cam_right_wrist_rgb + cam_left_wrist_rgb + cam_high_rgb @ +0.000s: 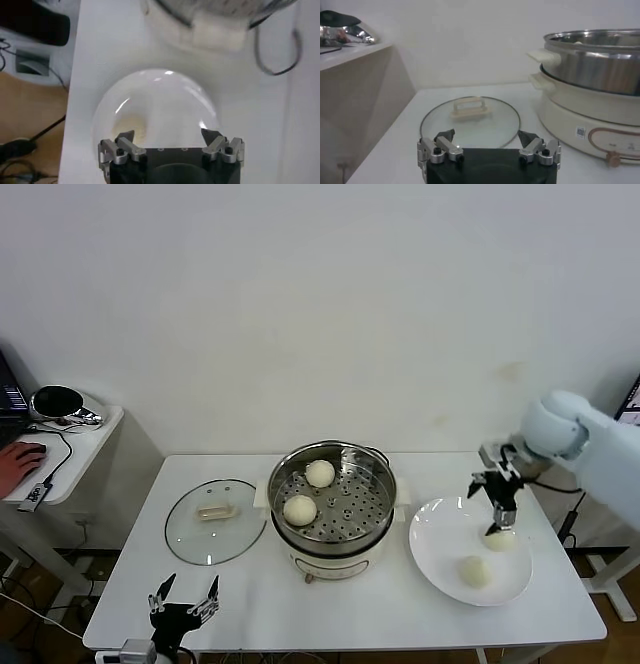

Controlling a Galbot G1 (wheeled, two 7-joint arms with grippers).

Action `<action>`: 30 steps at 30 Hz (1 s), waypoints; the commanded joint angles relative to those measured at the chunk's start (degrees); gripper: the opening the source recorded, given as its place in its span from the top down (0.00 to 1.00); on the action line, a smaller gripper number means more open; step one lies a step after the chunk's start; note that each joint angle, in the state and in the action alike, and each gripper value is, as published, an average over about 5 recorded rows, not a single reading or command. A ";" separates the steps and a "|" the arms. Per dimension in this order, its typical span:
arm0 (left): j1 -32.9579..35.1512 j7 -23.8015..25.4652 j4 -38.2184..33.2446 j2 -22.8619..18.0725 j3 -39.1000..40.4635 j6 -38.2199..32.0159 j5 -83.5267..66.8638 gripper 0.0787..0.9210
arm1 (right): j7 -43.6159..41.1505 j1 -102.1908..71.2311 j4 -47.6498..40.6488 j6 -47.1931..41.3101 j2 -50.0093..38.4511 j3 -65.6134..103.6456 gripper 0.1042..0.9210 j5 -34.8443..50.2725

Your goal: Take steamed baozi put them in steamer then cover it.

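The steamer stands mid-table with two baozi on its perforated tray, one at the back and one at the front left. Two more baozi lie on a white plate to the right, one farther back and one nearer the front. My right gripper hangs open high above the plate, fingers pointing down; in the right wrist view its jaws stand wide over the plate. The glass cover lies flat left of the steamer. My left gripper waits open near the table's front left, facing the cover and steamer.
A side desk with a person's hand on a mouse stands at the far left. A black cable lies behind the plate near the steamer. The table's front edge runs close to the left gripper.
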 commanded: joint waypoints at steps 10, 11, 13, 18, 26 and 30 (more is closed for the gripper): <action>-1.10 0.00 2.42 -0.26 0.17 0.04 0.63 0.12 | 2.82 -14.98 -4.81 1.91 4.31 7.22 0.12 -7.15; -1.16 0.01 2.54 -0.21 0.15 0.04 0.61 0.12 | 3.03 -15.18 -4.86 1.83 4.46 7.16 0.12 -7.27; -1.24 0.04 2.75 -0.12 0.09 0.03 0.57 0.12 | 3.20 -15.49 -4.98 1.80 4.71 7.10 0.12 -7.45; -1.38 0.11 2.98 0.00 0.02 0.03 0.54 0.12 | 3.32 -16.32 -5.27 1.77 5.31 7.38 0.12 -8.28; -1.41 0.10 3.58 0.09 0.15 0.00 0.60 0.12 | 3.82 -17.96 -6.28 2.01 5.64 8.24 0.12 -10.44; -1.36 0.09 3.63 0.07 0.16 -0.02 0.60 0.12 | 3.94 -18.68 -6.30 2.10 5.46 8.79 0.12 -10.77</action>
